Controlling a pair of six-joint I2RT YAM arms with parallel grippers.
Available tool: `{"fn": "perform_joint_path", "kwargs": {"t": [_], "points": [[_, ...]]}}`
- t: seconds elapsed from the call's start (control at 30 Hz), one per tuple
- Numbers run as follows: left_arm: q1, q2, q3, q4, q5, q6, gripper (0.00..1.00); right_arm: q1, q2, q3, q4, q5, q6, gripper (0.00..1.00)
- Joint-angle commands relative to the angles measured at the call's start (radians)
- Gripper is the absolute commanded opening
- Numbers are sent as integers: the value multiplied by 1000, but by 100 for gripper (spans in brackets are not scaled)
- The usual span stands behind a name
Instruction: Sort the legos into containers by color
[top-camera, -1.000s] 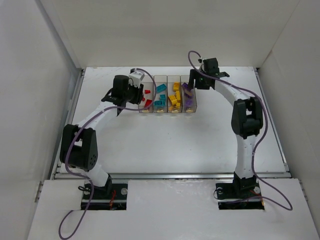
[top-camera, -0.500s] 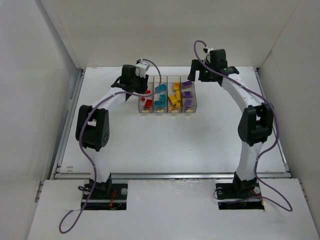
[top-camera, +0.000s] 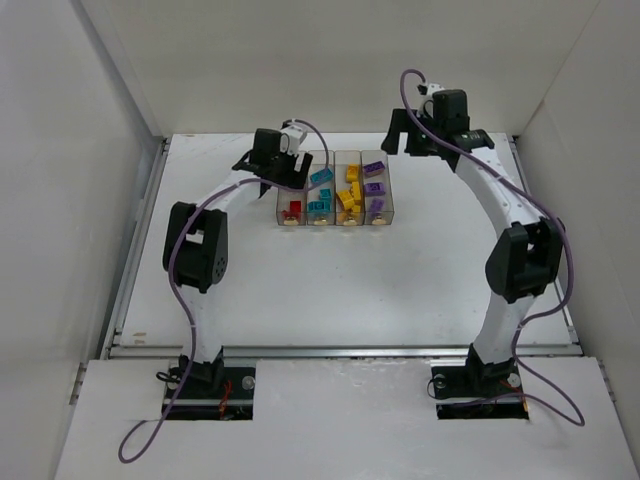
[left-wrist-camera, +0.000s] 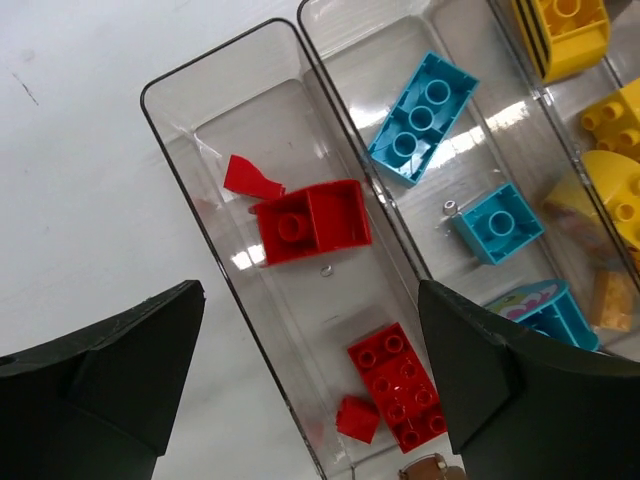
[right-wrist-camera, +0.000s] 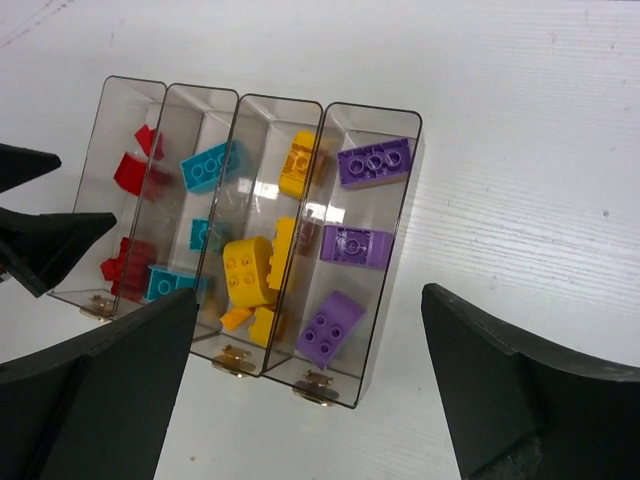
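The left gripper (left-wrist-camera: 308, 287) and right gripper (right-wrist-camera: 310, 292) hang spread and empty near the containers (left-wrist-camera: 250, 110) holding the colour-sorted legos (left-wrist-camera: 310, 222); clearance is hard to judge, so a low pull-away might snag and tip them.

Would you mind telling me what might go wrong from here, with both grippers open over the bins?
1. The left gripper hangs open close over the red bin; a sideways retreat might clip its thin wall and drag the whole row of containers.
2. The yellow legos lie crowded together in their bin; a jolt could tip one into the wrong compartment.
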Motion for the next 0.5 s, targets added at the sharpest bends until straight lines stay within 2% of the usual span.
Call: {"fn": "perform_joint_path", "kwargs": {"t": [0.0,0.1,0.2,0.23,0.3,0.33,0.37,0.47], "points": [[-17,-121,45,22,-32,11,86,-30,-87,2,13,-40,-13,99],[5,-221,45,22,-101,-12,86,-71,-148,2,13,-60,-4,100],[76,-364,25,69,-155,-36,87,-131,-240,-23,13,13,-4,100],[97,-400,6,89,-235,-36,90,-150,-266,-35,37,42,-4,100],[166,-503,-18,161,-358,-45,96,-208,-341,-85,66,146,-4,100],[189,-531,-33,187,-500,-30,96,-222,-367,-105,102,200,-4,100],[211,-559,-73,213,-570,-14,98,-231,-393,-128,123,345,-13,100],[304,-672,-206,298,-736,-2,99,-231,-493,-243,230,600,-22,100]]}}
